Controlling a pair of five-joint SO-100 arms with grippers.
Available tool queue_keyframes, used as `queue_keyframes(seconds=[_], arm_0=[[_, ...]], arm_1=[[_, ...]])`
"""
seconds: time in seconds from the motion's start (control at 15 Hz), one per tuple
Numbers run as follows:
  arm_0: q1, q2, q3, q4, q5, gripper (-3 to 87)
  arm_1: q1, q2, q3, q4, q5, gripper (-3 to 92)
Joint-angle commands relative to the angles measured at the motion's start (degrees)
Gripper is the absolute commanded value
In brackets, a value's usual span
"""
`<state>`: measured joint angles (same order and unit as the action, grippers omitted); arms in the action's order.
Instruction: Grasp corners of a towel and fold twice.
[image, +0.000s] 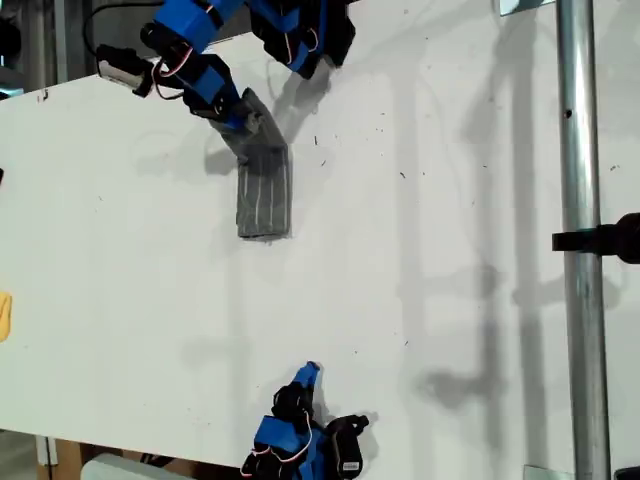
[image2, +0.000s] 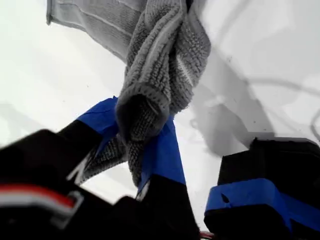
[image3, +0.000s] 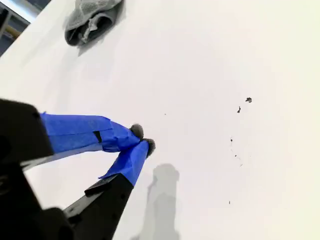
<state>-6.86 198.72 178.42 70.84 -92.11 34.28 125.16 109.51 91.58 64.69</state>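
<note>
The grey towel (image: 263, 190) with thin white stripes is bunched into a narrow strip near the top of the exterior view. Its upper end is lifted off the white table (image: 450, 300) and its lower end rests on it. My first gripper (image: 240, 118) is shut on that upper end; in the first wrist view a rolled, hemmed edge of the towel (image2: 160, 60) is pinched between the blue fingers (image2: 162, 150). My second gripper (image: 308, 373) sits at the bottom edge of the exterior view, shut and empty (image3: 142, 139), far from the towel (image3: 92, 17). No single corner can be made out.
A vertical metal pole (image: 580, 200) with a black clamp (image: 605, 240) stands at the exterior view's right. A yellow object (image: 4, 315) shows at its left edge. A black and blue arm part (image: 305, 40) sits at the top, beside the first gripper.
</note>
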Motion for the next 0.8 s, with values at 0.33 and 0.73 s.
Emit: queue_keyframes(seconds=[0.33, 0.73], arm_0=[[-1.8, 0.3, 0.4, 3.0, -4.0, 1.2], [-1.9, 0.3, 0.4, 3.1, 23.9, 1.2]], arm_1=[[-11.0, -25.8, -27.6, -30.8, 1.1, 32.1], [-11.1, 33.6, 28.7, -30.0, 3.8, 13.6]])
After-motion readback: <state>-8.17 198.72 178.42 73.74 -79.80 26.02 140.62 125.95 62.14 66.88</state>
